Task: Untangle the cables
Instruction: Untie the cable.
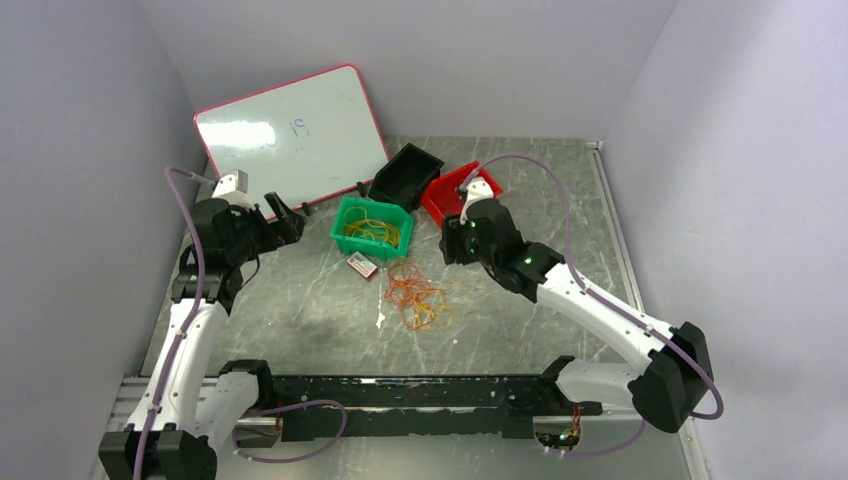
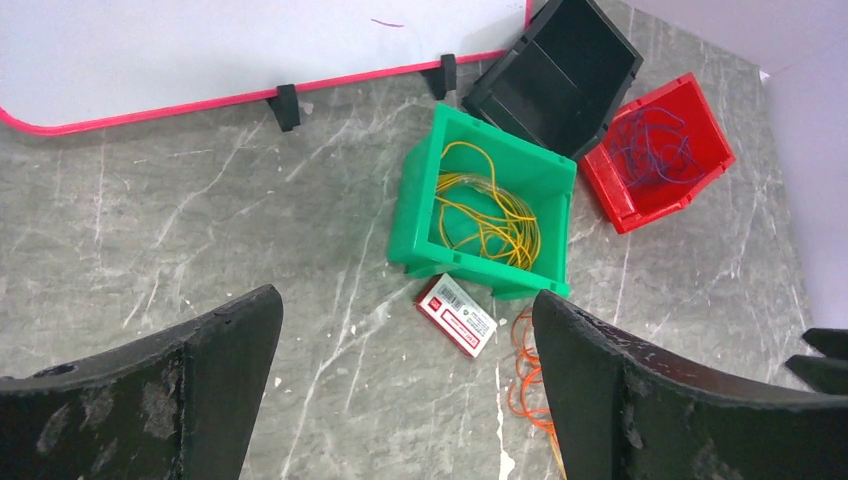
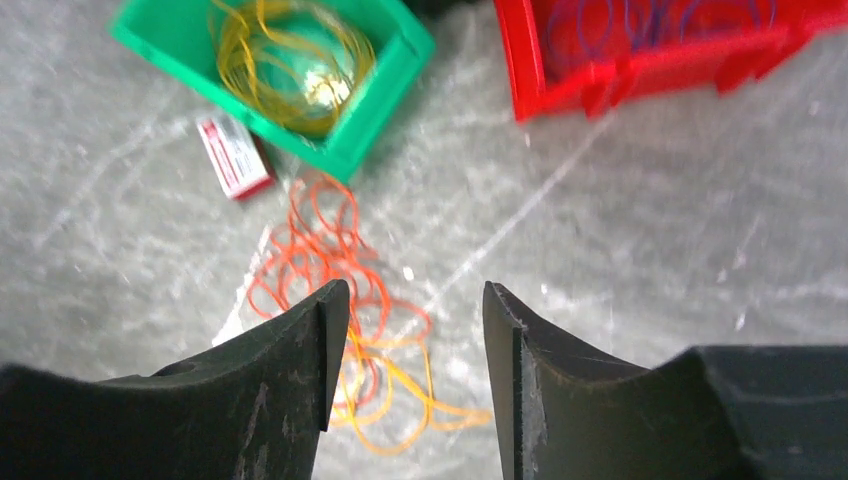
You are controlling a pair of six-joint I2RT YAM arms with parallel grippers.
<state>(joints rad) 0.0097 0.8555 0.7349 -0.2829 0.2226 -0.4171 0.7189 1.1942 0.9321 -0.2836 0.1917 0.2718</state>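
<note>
Your right gripper (image 3: pixel 415 300) hangs above the table with its two black fingers parted by a moderate gap and nothing between them. It points down at the cables (image 3: pixel 345 290) — a loose tangle of thin orange, red and yellow wire loops. They lie flat on the grey marbled table (image 1: pixel 300 310) near its middle, a little toward the near edge. In the top view this gripper sits just on the far right side of the tangle, near the front of the open red plastic bin (image 1: pixel 440 203). Your left gripper (image 2: pixel 405 310) is spread wide and empty, held over the left side of the table toward the far left corner, well apart from the tangle. Near the tangle's far left fringe a small red-and-white cardboard box (image 1: pixel 362 265) lies flat, just beside the near wall of the open green plastic bin (image 1: pixel 347 228). That bin holds a bunch of thin yellow wire loops (image 1: pixel 376 230). A black plastic bin (image 1: pixel 405 175) stands at the green bin's far right corner, closer to the far edge, with the red bin just beside it on the right. The red bin holds thin purple loops (image 2: pixel 655 150). At the far left corner a white board with a pink-red frame (image 1: pixel 290 135) leans back on small black feet.
</note>
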